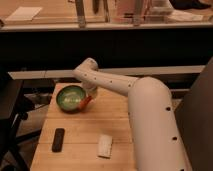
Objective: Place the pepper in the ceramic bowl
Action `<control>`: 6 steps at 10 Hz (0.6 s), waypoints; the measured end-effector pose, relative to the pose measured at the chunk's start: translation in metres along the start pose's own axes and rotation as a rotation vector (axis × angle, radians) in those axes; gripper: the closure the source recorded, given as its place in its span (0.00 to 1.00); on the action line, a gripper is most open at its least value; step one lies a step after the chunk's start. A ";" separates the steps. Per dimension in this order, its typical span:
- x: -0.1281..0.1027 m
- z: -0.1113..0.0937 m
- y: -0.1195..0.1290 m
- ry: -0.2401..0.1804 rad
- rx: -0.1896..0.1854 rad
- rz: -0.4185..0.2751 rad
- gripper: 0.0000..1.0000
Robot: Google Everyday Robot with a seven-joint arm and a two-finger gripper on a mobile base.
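The green ceramic bowl (pixel 70 98) sits at the far left of the wooden table (pixel 120 125). The pepper (pixel 85 102) is a small orange-red piece at the bowl's right rim, hanging tilted under my gripper (pixel 86 100). The gripper is shut on the pepper, at the end of my white arm (pixel 115 82), which reaches in from the right. The fingers are mostly hidden behind the wrist.
A black remote-like bar (pixel 58 139) lies at the front left of the table. A white rectangular block (pixel 104 145) lies at the front middle. A dark chair (pixel 10 107) stands to the left, and a counter runs behind the table.
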 end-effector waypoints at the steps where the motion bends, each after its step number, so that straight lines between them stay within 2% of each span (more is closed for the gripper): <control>1: -0.001 0.000 -0.003 0.005 0.004 0.000 0.99; 6: -0.001 -0.003 -0.008 0.020 0.022 0.012 0.99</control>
